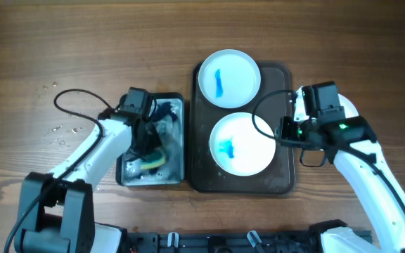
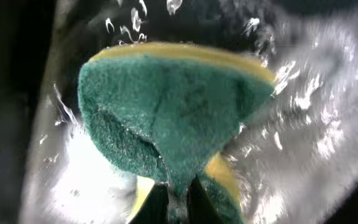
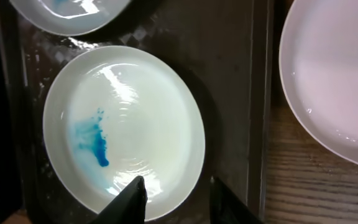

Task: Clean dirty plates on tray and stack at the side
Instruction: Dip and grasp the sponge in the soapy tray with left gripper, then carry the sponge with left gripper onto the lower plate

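Two white plates with blue smears lie on the dark tray (image 1: 280, 179): a far one (image 1: 229, 77) and a near one (image 1: 241, 143). The near plate (image 3: 123, 127) is in the right wrist view. My right gripper (image 3: 174, 186) is open, one finger over the plate's rim, the other over the tray (image 3: 235, 93). A clean white plate (image 3: 334, 74) lies on the table right of the tray. My left gripper (image 2: 178, 199) is shut on a green and yellow sponge (image 2: 173, 112) above the wet metal basin (image 1: 176, 140).
Water drops (image 1: 62, 133) lie on the wooden table left of the basin. A black cable (image 1: 72, 95) loops beside my left arm. The basin (image 2: 316, 124) is wet and shiny in the left wrist view.
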You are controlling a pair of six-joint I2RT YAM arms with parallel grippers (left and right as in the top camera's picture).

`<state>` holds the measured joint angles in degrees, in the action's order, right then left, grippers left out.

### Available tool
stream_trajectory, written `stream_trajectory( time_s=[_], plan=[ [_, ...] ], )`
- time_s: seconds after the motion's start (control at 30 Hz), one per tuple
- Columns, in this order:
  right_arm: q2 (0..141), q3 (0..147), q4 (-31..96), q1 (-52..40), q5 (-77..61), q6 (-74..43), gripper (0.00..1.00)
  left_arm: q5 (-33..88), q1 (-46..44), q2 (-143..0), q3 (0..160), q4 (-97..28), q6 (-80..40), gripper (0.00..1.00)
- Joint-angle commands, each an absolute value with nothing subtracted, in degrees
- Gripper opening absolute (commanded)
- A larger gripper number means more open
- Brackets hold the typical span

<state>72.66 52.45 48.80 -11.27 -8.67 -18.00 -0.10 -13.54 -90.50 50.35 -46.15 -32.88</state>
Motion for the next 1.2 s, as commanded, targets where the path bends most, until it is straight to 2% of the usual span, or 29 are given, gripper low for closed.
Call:
stream_trajectory(
  time_s=[0.0,0.17,0.23,0.3,0.43,0.63,0.77,0.97,1.17],
  plan=[
    [77.8,52.8,48.8,-11.2,-6.2,-21.1,0.33,0.2,-13.2,-86.1,62.6,-54.6,-28.3,0.04],
    [84.2,52.8,47.8,-11.2,-8.1,-18.9,0.34,1.2,-13.6,-83.5,77.7,-66.1,-25.2,0.04],
    [86.2,52.8,46.8,-11.2,-14.1,-12.1,0.35,5.5,-14.4,-83.1,79.1,-65.5,-24.4,0.04],
    [88.5,52.3,46.1,-11.2,-14.4,-12.0,0.35,11.0,-15.8,-83.7,78.8,-63.6,-24.4,0.04],
    [91.5,48.9,40.0,-11.2,-9.5,-16.2,0.35,13.7,-20.1,-86.3,77.6,-61.0,-24.4,0.04],
    [92.9,46.0,34.9,-11.3,-9.2,-17.1,0.24,14.0,-26.9,-92.7,77.6,-58.8,-24.4,0.04],
    [93.4,43.0,30.6,-11.3,-9.0,-18.5,0.04,14.4,-32.4,-99.5,77.6,-53.8,-26.0,0.04],
    [93.4,37.8,24.0,-11.3,-9.0,-22.7,0.04,15.9,-35.7,-106.8,77.6,-49.6,-27.9,0.04],
    [93.4,37.6,24.1,-11.3,-9.0,-22.5,0.04,13.7,-41.3,-113.5,77.6,-43.2,-27.9,0.04]
  ],
)
